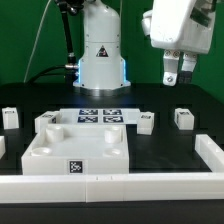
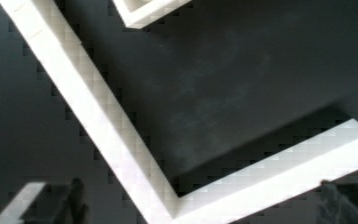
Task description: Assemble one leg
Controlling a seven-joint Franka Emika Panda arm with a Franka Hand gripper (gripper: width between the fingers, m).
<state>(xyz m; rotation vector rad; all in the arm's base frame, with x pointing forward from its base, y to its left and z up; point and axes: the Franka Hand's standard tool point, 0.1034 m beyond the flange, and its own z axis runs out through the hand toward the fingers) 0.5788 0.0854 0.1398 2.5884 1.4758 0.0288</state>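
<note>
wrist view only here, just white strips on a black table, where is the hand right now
Observer: The hand hangs well above the table, at the exterior view's right.
Operator: any leg close to it
Observer: Yes, one leg stands on the table roughly under it.
Operator: where's the tray
Observer: The tray lies near the front, toward the exterior view's left of the hand.

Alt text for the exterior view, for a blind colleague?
At the exterior view's right, the open two-finger gripper hangs empty above a black table, a small white cuboid leg standing lower down; at that view's left lies a large flat white square tray.
</note>
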